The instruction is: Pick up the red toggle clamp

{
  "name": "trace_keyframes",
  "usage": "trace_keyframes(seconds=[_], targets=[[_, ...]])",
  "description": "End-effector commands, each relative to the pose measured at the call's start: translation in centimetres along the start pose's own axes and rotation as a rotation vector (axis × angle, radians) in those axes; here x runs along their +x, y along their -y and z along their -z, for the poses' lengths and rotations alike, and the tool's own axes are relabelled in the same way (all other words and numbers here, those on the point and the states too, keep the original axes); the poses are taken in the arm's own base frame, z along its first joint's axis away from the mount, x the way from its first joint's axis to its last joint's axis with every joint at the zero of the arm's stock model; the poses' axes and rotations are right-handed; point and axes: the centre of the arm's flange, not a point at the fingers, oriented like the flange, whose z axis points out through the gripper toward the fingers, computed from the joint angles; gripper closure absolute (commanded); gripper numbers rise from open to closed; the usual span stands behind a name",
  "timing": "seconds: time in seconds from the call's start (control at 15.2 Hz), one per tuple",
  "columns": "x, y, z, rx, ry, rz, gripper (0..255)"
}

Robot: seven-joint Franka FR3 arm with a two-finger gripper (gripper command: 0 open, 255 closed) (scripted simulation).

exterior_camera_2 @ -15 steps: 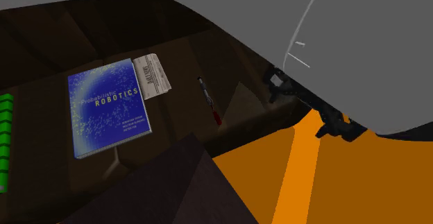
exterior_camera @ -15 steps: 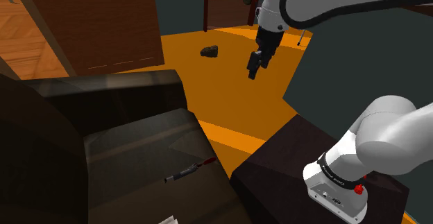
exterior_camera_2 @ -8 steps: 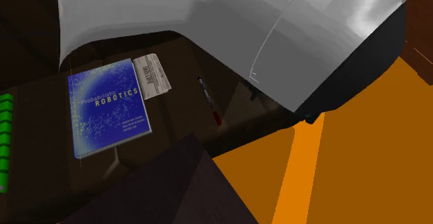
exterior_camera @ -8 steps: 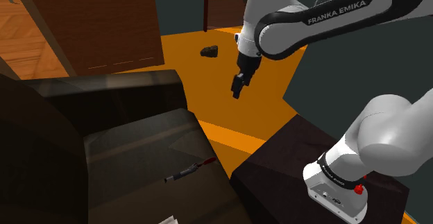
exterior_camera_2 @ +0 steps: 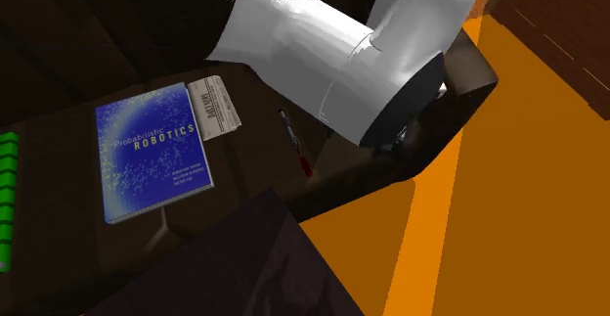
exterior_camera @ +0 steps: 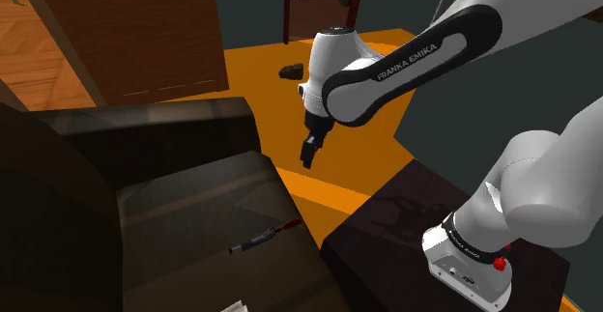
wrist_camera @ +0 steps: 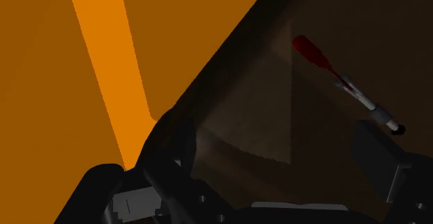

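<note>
The toggle clamp (exterior_camera: 265, 236) is a thin tool with a red handle and a dark and white shaft. It lies flat on the dark sofa (exterior_camera: 193, 213), near the edge that faces the stand. In the second exterior view the clamp (exterior_camera_2: 295, 143) lies beside a white card. My gripper (exterior_camera: 308, 155) hangs over the orange floor just past the sofa's far corner, well above the clamp and apart from it. In the wrist view the two black fingers (wrist_camera: 168, 150) stand apart with nothing between them, and the clamp (wrist_camera: 343, 84) lies on the sofa ahead of the gripper (wrist_camera: 270, 160).
A blue book (exterior_camera_2: 154, 153), a white card (exterior_camera_2: 215, 104) and a green object (exterior_camera_2: 8, 197) share the sofa. A small dark lump (exterior_camera: 291, 70) sits on the orange floor. The dark stand (exterior_camera: 406, 223) is close to the sofa. A wooden cabinet (exterior_camera: 126, 30) stands behind.
The arm has swung down and towards the shoulder view's left, carrying the gripper from over the floor to the sofa's corner. The clamp has not moved.
</note>
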Motion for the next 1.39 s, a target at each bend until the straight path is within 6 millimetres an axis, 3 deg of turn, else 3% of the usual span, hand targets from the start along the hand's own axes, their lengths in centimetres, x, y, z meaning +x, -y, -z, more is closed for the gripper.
trace_keyframes(seconds=[0.0, 1.06, 1.32], targets=[[0.8, 1.2, -2.4, 0.011, 0.003, 0.035, 0], [5.3, 12.2, -19.2, 0.1, 0.037, 0.314, 0], [5.4, 12.4, -21.2, 0.103, 0.038, 0.322, 0]])
